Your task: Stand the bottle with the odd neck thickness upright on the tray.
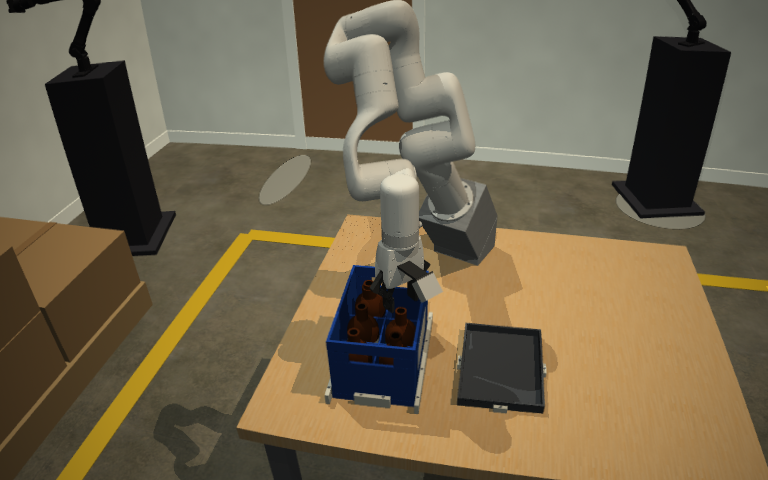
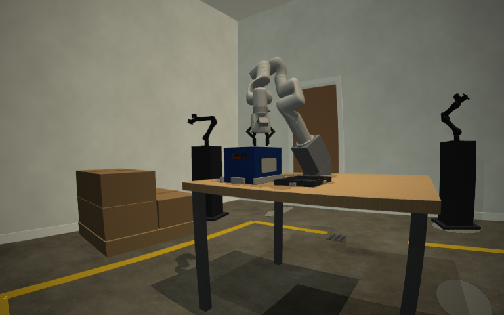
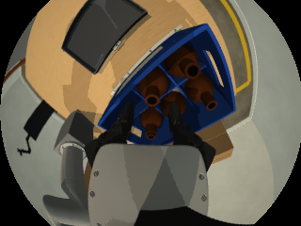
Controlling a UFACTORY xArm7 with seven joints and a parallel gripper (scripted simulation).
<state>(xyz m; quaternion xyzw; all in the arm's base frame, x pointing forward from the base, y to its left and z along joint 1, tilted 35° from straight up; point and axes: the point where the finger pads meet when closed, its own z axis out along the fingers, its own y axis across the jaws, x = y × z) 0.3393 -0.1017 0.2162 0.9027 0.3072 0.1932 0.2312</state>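
Note:
A blue crate (image 1: 380, 339) stands at the table's front left and holds several brown bottles upright in its cells. A dark tray (image 1: 501, 365) lies empty to the crate's right. My gripper (image 1: 386, 291) is open and points straight down over the crate's back cells. In the side view its fingertips (image 2: 260, 142) hang just above the crate's top rim (image 2: 252, 148). In the wrist view the fingers stand on either side of the mouth of one back bottle (image 3: 150, 128) without touching it. Nothing is held.
Grey brackets (image 1: 372, 399) border the crate and the tray on the table. The arm's grey base (image 1: 459, 226) stands behind the crate. Cardboard boxes (image 1: 62, 294) and black pedestals (image 1: 104, 152) stand on the floor beyond the table.

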